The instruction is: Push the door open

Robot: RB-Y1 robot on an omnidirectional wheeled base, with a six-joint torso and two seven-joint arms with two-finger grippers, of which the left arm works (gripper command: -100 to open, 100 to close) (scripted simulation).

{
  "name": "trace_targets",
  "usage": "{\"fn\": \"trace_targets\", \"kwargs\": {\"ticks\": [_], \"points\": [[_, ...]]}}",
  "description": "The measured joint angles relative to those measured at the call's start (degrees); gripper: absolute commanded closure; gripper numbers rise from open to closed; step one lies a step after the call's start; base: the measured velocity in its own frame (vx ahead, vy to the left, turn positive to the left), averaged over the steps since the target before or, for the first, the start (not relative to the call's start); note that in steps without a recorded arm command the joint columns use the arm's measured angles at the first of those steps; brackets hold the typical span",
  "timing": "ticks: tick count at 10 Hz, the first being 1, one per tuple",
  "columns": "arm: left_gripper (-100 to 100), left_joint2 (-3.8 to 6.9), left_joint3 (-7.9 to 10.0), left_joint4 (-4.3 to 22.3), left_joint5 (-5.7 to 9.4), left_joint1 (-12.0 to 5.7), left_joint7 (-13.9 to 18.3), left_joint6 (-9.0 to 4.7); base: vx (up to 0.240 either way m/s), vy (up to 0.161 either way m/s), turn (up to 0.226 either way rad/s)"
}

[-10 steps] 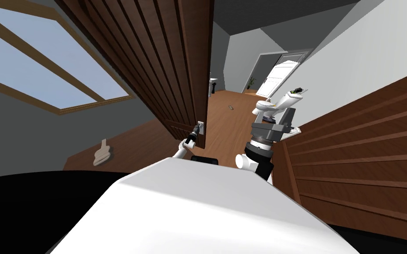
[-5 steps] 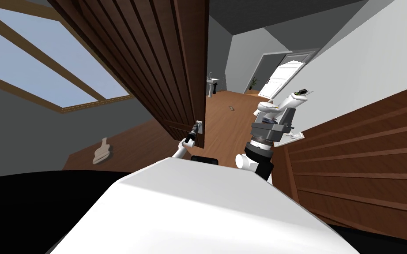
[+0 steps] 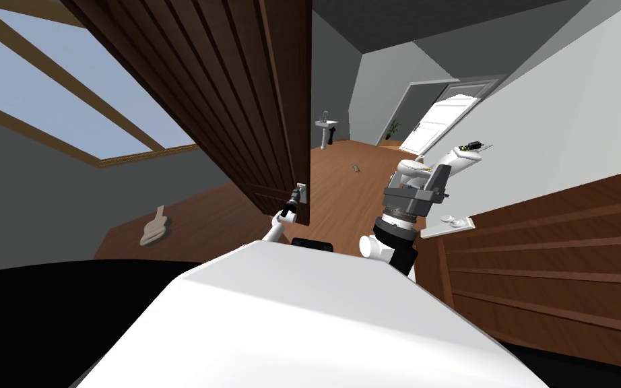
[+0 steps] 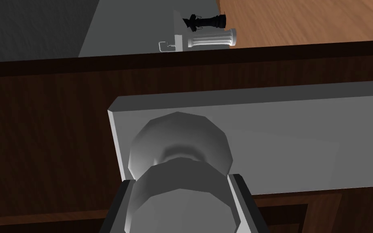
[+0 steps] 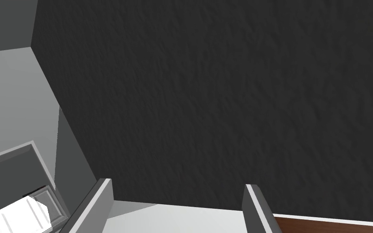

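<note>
A dark brown slatted door [image 3: 235,101] stands ajar on my left, its free edge toward the gap ahead. My left gripper [image 3: 298,195] is at its grey handle plate [image 4: 303,137]. In the left wrist view the gripper [image 4: 180,190] is shut on the round grey door knob [image 4: 180,153], one finger pressed on each side. My right gripper [image 3: 437,176] is raised to the right of the gap, away from the door. Its fingers [image 5: 104,194] stand open with nothing between them.
A second brown slatted panel [image 3: 558,249] with a white handle plate [image 3: 447,222] stands close on my right. Through the gap lies a wooden floor [image 3: 343,188] with a toilet [image 3: 413,168], a pedestal sink [image 3: 327,128] and a white door [image 3: 444,121] beyond.
The door's free edge has swung a little to the left and the gap shows more of the room beyond. My left gripper stays on the knob; the right panel has dropped lower in view.
</note>
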Motion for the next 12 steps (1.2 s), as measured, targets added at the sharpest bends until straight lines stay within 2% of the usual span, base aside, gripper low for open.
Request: {"fn": "trace_targets", "kwargs": {"ticks": [3,4,6,9,12], "points": [[100,-0.09,1.12,0.29,0.09,-0.23,-0.25,-0.13,0.109,-0.067,0.044],[100,-0.01,1.54,0.0,0.11,0.31,-0.52,-0.01,0.145,-0.113,0.066],[100,0.99,2.19,-0.55,0.43,0.8,-0.32,0.35,0.14,-0.115,0.051],[100,0.93,4.13,-0.53,0.65,0.5,-0.97,0.62,0.169,-0.105,0.058],[100,0.92,5.94,-1.25,0.94,0.9,-1.48,0.93,0.184,-0.122,0.076]]}}
